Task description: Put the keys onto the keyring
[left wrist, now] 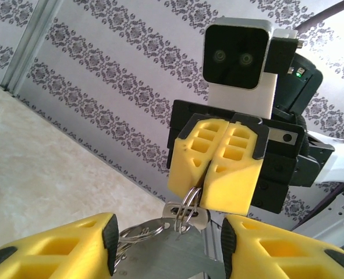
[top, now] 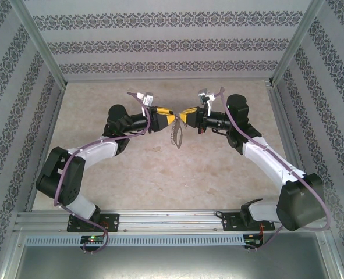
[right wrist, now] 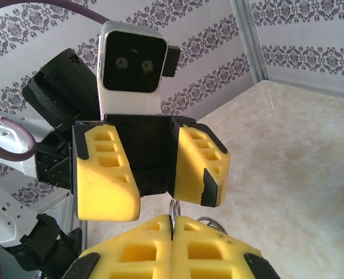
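Note:
Both grippers meet in mid-air above the table. My right gripper (top: 186, 116) (left wrist: 202, 195) (right wrist: 173, 224) is shut on a small silver split ring (left wrist: 189, 200) (right wrist: 173, 208). That ring runs through a hole in the flat grey keyring (top: 177, 135) (left wrist: 177, 256) and through the slot of a small silver piece with a black end (left wrist: 186, 214), apparently the key. The keyring hangs under the fingertips, its chain (top: 171, 136) beside it. My left gripper (top: 172, 120) (left wrist: 169, 229) (right wrist: 160, 197) faces the right one. Its jaws stand apart on either side of the keyring's top, with no grip visible.
The beige table (top: 172, 174) lies well below both grippers. Patterned walls (top: 160, 46) and aluminium frame posts (top: 41, 52) close in the back and sides. A metal rail (top: 172, 218) carries the arm bases at the near edge.

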Motion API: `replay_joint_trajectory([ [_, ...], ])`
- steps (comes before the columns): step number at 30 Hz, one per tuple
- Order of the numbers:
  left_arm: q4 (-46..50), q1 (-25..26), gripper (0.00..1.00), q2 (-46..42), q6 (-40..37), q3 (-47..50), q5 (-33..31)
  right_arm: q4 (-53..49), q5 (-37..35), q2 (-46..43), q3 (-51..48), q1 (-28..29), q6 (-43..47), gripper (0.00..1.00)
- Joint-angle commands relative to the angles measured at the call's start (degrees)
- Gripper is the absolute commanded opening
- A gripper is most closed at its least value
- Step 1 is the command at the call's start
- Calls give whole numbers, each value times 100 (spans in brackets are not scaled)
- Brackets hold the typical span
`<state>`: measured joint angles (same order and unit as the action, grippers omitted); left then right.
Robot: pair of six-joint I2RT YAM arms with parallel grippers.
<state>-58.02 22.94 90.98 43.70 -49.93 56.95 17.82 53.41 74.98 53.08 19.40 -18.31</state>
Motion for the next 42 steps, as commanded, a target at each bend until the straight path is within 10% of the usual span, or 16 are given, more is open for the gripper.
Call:
replay_joint_trajectory([
  [1,-622,75,50,90,166,-201,167,178,144,-124,-19,74,29,0],
  [36,1079,316,31,-225,-1188,-546,513,23,126,36,8,142,152,0],
  [42,1032,332,1,-225,-1263,-570,388,-7,117,26,-12,130,186,0],
])
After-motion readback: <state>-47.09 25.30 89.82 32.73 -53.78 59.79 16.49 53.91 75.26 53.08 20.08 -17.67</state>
